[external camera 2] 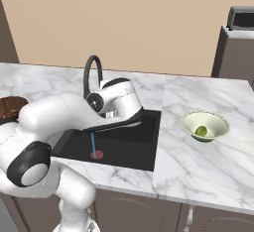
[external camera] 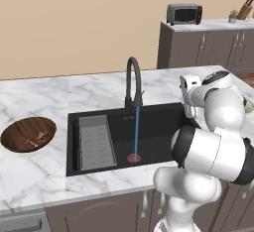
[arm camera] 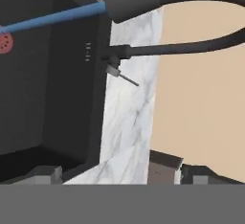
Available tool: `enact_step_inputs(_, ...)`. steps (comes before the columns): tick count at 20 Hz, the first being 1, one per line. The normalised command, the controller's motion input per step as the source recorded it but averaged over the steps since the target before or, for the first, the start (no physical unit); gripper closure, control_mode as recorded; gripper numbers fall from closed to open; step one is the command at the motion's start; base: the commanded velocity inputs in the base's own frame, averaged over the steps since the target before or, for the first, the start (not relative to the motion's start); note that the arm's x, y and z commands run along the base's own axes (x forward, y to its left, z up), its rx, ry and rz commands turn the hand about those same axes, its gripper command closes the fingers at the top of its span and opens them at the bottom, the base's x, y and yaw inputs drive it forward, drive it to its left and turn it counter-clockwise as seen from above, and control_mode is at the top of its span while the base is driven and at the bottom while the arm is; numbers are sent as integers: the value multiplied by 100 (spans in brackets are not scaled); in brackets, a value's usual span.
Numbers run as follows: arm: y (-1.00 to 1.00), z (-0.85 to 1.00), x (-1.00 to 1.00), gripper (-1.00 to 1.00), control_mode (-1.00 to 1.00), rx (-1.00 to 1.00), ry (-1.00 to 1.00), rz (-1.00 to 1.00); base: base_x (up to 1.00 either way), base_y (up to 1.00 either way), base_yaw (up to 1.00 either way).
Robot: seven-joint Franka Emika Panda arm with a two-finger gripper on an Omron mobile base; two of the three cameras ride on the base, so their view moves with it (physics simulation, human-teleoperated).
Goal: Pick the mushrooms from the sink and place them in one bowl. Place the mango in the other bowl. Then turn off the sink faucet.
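The sink is a big black box shape, dull and not shiny, set into a white marble counter with grey veins. On its left side sits a grey tray with thin ridges. A small round red drain lies on the sink floor.

The sink faucet is a thin black tube that bends over at the top like a hook. A straight blue stream of water falls from it onto the drain. In the hand view, a small grey lever sticks out from the faucet's base.

The round wooden bowl sits on the counter, well to the left of the sink. It is wide, shallow and dark brown, with lines in the wood. The mushrooms lie inside it as small brown bits.

The pale green bowl sits on the counter to the right of the sink. It is smooth and shiny with a light rim. The mango rests inside it, small and yellow-green.

The smooth white arm reaches over the sink near the faucet. The gripper has its jaws spread wide and holds nothing.
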Motion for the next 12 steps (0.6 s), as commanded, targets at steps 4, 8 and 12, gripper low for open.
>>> enact_step_inputs(4,-47,59,0,-100,-100,53,0,5,0,0,0)
enact_step_inputs(8,-27,63,24,-100,-100,48,10,15,0,0,0)
enact_step_inputs(12,-8,56,26,-100,-100,32,15,24,0,0,0)
